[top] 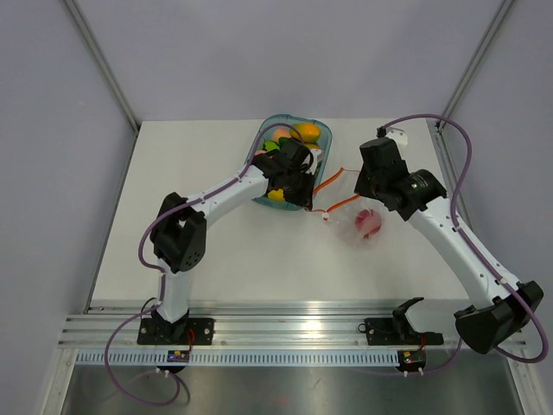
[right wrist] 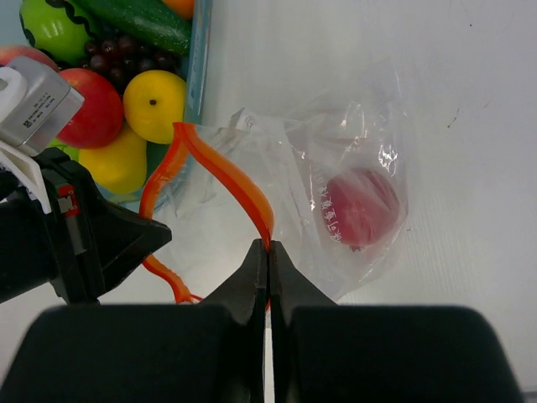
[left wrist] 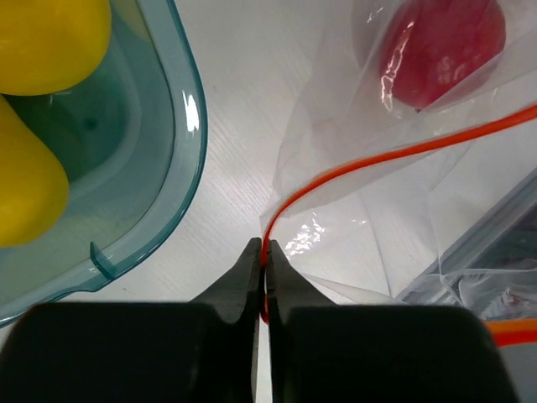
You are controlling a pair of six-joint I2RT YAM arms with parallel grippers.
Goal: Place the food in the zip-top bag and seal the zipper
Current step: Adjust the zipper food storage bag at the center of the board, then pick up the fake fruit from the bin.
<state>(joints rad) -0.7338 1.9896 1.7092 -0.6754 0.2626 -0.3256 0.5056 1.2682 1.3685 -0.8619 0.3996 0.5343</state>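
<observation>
The clear zip-top bag (top: 359, 223) lies on the table right of the tray, with a red apple (top: 369, 222) inside; the apple also shows in the left wrist view (left wrist: 440, 46) and the right wrist view (right wrist: 361, 207). My left gripper (left wrist: 265, 252) is shut on one side of the red-orange zipper (left wrist: 394, 155). My right gripper (right wrist: 268, 252) is shut on the other side of the zipper (right wrist: 231, 180). The bag mouth is held open between them. More food lies in the tray: a lemon (right wrist: 153, 105), a red apple (right wrist: 92, 107), a lime (right wrist: 52, 29), a cucumber (right wrist: 143, 21).
The translucent blue tray (top: 294, 130) sits at the back middle of the table, its rim close to the left gripper (left wrist: 172, 168). It also holds purple grapes (right wrist: 122, 54) and orange-green mangoes (top: 307, 131). A metal rail runs along the near edge.
</observation>
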